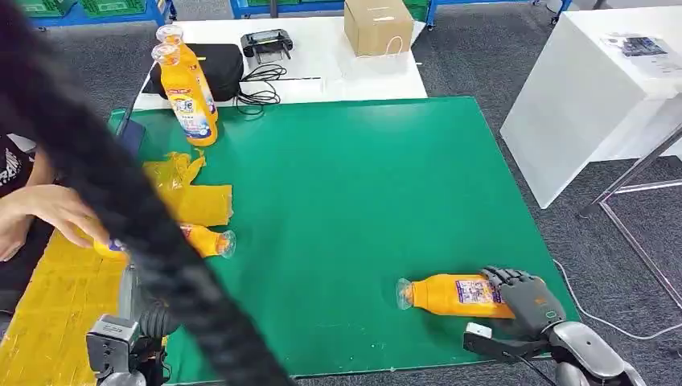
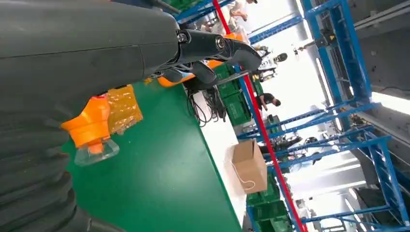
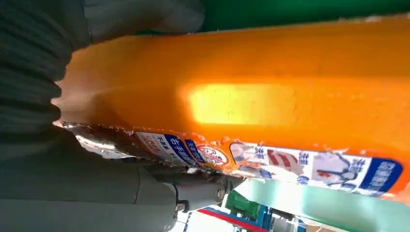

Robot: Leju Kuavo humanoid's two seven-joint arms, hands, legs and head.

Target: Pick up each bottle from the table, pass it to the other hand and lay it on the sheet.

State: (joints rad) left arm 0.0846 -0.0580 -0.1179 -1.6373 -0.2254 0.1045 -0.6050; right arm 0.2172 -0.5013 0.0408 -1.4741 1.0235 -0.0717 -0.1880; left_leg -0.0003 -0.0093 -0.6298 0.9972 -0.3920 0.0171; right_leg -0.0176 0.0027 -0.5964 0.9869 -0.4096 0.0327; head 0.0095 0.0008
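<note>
Far left, a person's hand (image 1: 60,211) is on a lying orange plastic juice bottle (image 1: 205,240) at the yellow sheet (image 1: 56,310). Left hand (image 2: 212,50) is near it, can't tell how its fingers sit. Right hand (image 1: 521,296) wraps another lying orange bottle (image 1: 450,294) on the green mat (image 1: 346,209).

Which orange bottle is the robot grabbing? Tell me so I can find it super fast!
Find the big green mat and go to its near right corner. An orange bottle lies there on its side, with the right hand closed on its bottom end. The other bottles are all over on the left side; this one lies alone.
</note>
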